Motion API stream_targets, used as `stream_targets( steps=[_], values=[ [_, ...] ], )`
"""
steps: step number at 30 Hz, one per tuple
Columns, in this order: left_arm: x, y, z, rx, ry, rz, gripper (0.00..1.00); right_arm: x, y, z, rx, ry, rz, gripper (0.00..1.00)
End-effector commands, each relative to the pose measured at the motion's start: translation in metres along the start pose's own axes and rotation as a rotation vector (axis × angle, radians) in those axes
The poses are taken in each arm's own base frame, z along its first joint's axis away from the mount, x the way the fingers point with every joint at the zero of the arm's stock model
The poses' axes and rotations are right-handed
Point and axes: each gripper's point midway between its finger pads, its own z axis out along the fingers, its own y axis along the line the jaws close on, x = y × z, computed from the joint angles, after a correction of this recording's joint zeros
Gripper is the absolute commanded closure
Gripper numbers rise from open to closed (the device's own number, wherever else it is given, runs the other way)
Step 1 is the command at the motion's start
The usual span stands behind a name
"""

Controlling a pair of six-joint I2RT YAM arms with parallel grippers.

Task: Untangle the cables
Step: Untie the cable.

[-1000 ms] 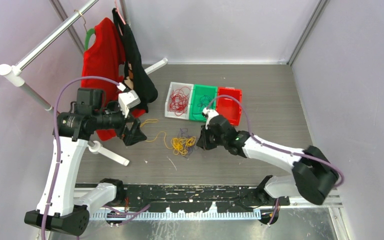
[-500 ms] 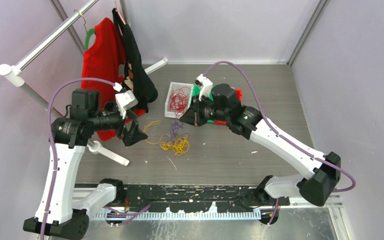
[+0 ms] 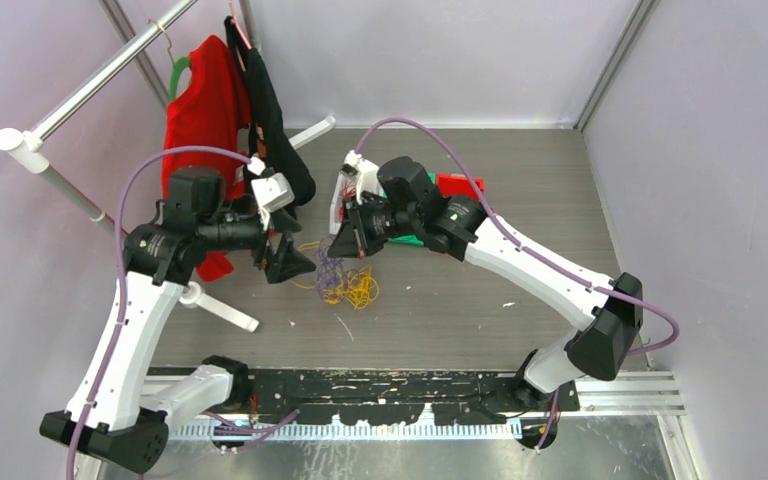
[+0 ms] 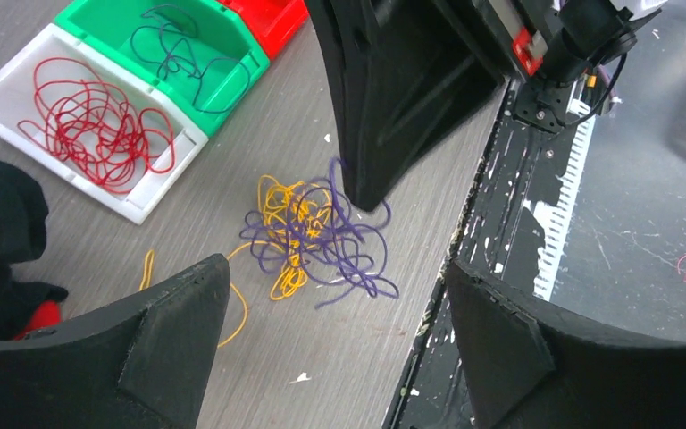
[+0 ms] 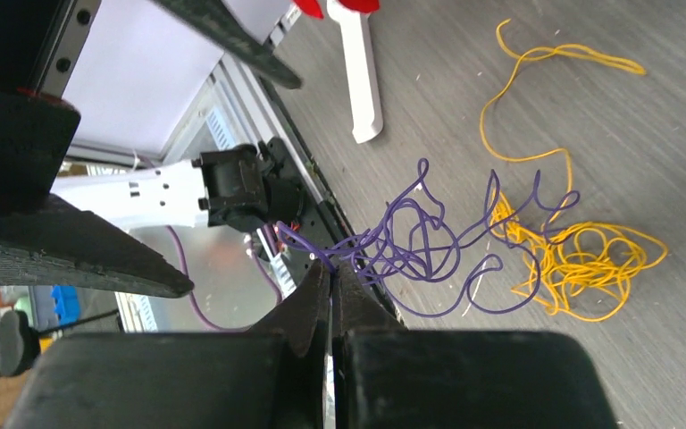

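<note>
Purple cables (image 5: pixel 429 241) pinched in the right end effector (image 5: pixel 330 266); three bins (image 4: pixel 232 85) nearby.

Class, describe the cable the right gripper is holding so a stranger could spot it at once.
On the grey table, look near the white bin of red cables for a loose tangle. The purple cable is its dark, loopy part, one strand pinched by the right gripper, unlike the yellow cables mixed with it.

purple cables (image 4: pixel 322 241): loopy tangle, top strands apparently raised | yellow cables (image 4: pixel 279 204): curly heap, intertwined underneath | red cables (image 4: pixel 94 125): in white bin (image 4: pixel 168 179)
</note>
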Motion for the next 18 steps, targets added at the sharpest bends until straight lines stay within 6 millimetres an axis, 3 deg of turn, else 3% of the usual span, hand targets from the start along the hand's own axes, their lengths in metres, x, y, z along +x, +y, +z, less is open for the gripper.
stream_targets(
  steps=[1, 7, 14, 18],
  values=[
    [-0.022, -0.001, 0.008, 0.03, -0.07, 0.015, 0.11, -0.004, 0.021, -0.005, -0.047, 0.009, -0.051, 0.99],
    [-0.017, -0.021, 0.009, 0.141, -0.078, -0.017, 0.12, 0.001, 0.027, -0.007, -0.065, 0.023, -0.07, 0.99],
    [-0.012, -0.025, 0.018, 0.209, -0.065, -0.113, 0.29, 0.0, 0.034, -0.011, -0.09, 0.006, -0.067, 0.99],
    [-0.013, -0.014, 0.024, 0.17, -0.072, -0.138, 0.41, -0.003, 0.041, -0.015, -0.117, -0.016, -0.063, 0.99]
  ],
)
